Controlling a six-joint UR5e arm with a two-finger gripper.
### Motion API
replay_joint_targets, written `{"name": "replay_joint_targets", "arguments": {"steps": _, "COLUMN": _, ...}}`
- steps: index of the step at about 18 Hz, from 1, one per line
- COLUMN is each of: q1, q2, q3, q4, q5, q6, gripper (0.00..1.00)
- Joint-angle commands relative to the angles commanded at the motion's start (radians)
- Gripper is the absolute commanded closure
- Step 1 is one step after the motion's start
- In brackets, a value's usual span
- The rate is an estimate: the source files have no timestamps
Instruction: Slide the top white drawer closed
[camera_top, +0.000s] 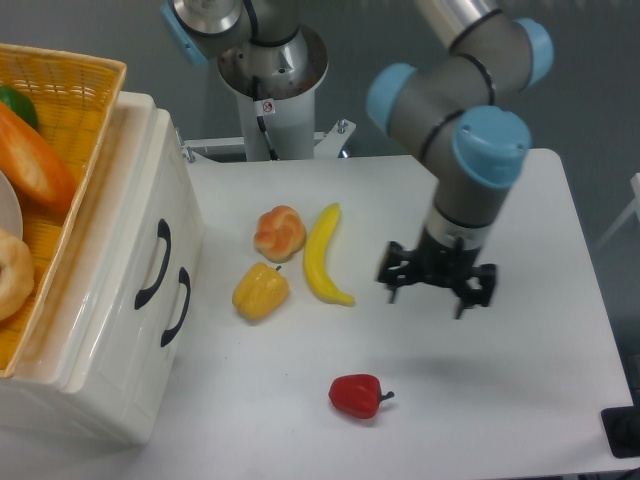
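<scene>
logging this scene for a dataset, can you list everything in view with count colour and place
glossy white plastic drawer cabinet: one, white, left edge of table
top white drawer with black curved handle: one, cabinet's upper front
lower white drawer with black handle: one, beside the upper handle
yellow wicker basket: one, on top of cabinet, holding food items
round orange bread roll: one, table centre
yellow banana: one, right of roll
yellow bell pepper: one, below roll
red bell pepper: one, near front edge
white table: one
robot arm: one, grey with blue caps
black pincer: one, above table right of banana, empty
</scene>
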Motion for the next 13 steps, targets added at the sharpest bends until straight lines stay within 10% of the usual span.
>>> {"name": "replay_joint_targets", "arguments": {"steps": 13, "q1": 0.117, "q2": -0.025, "q3": -0.009, "q4": -0.001, "q5": 0.012, "q6": 0.557, "gripper": 0.00}}
